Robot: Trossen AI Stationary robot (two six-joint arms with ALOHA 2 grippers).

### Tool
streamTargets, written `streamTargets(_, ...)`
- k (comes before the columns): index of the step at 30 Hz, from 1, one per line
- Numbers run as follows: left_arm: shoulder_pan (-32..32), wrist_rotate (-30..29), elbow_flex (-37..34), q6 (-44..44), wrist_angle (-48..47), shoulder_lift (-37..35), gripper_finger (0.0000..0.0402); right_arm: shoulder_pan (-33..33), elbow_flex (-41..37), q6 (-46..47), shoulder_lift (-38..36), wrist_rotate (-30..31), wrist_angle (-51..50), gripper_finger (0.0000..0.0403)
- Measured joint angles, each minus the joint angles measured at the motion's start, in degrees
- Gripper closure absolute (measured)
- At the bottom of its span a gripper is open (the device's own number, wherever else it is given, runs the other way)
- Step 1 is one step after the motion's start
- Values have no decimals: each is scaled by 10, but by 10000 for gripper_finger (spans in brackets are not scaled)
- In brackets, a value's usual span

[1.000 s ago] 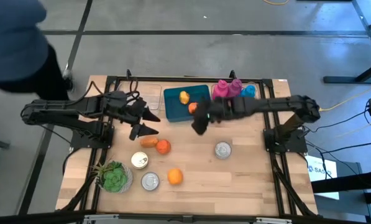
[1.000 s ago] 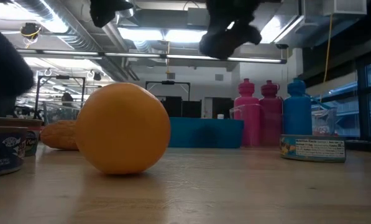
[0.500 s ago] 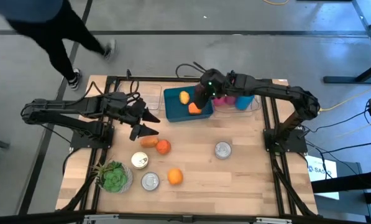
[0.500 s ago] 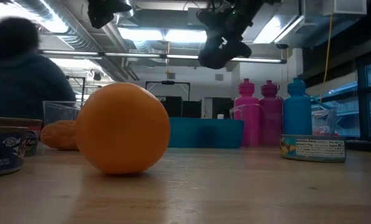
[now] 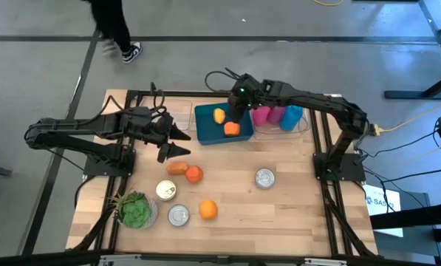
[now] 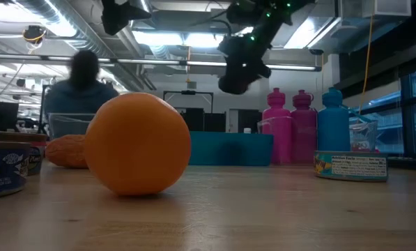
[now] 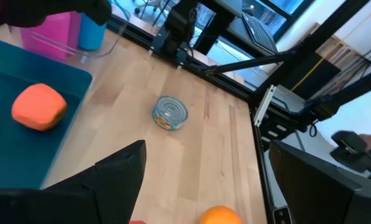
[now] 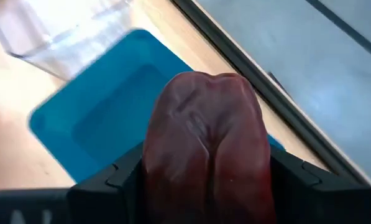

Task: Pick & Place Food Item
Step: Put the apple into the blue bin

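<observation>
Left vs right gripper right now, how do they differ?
The left gripper is open and empty; the right gripper is shut on a dark red-brown food item. The left hangs beside the blue tray, above bare table; the right is over the tray. Both are off the table.

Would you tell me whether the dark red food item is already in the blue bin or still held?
Held, not in the bin: the right gripper is clamped on the dark red item, above the blue bin.

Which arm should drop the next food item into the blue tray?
Right. The right gripper already holds a dark red food item above the blue tray; the left gripper is open and empty beside it.
</observation>
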Motion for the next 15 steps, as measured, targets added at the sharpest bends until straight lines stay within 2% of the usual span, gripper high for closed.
streamTargets(8,1,0,0,0,-1,0,71,1,101,-38,79,-31,-46,178)
streamTargets(15,1,0,0,4,-5,0,71,3,138,-50,151,-36,-109,178)
